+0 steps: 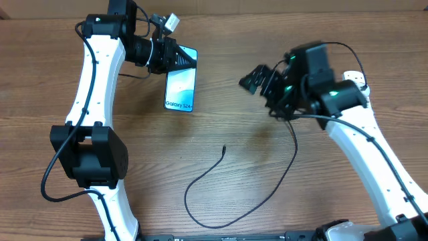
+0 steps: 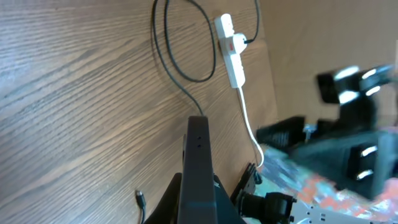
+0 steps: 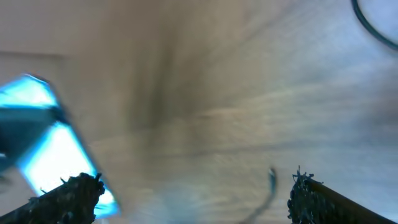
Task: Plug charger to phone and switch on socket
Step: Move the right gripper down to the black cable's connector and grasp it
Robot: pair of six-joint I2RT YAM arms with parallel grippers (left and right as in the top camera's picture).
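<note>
The left tool point(image 1: 174, 59) is clenched on the top end of the phone point(image 1: 182, 88). Overhead, the lit blue-teal screen faces up and the phone's free end points toward 6 o'clock. In the left wrist view the phone shows edge-on as a dark slab rising between the fingers, with the wooden surface point(image 1: 374, 40) beside it.

The right tool point(image 1: 254, 77) hangs released, jaws wide and nothing between them. It sits at 3 o'clock from the phone, well apart. Its own view is blurred, with the phone glowing at 9 o'clock and 2 dark fingertips point(image 3: 78, 190) at the bottom corners.

The charger point(image 1: 200, 175) lies loose on the surface. Its small connector tip is at 5 o'clock from the phone's free end and 7 o'clock from the right tool, touching neither. From the tip the thin black cable loops toward 6 o'clock, then climbs under the right arm.

The socket point(image 2: 230, 50) shows in the left wrist view, far beyond the phone at 12 o'clock, with red switch marks and its white cord point(image 2: 249, 124) trailing back
</note>
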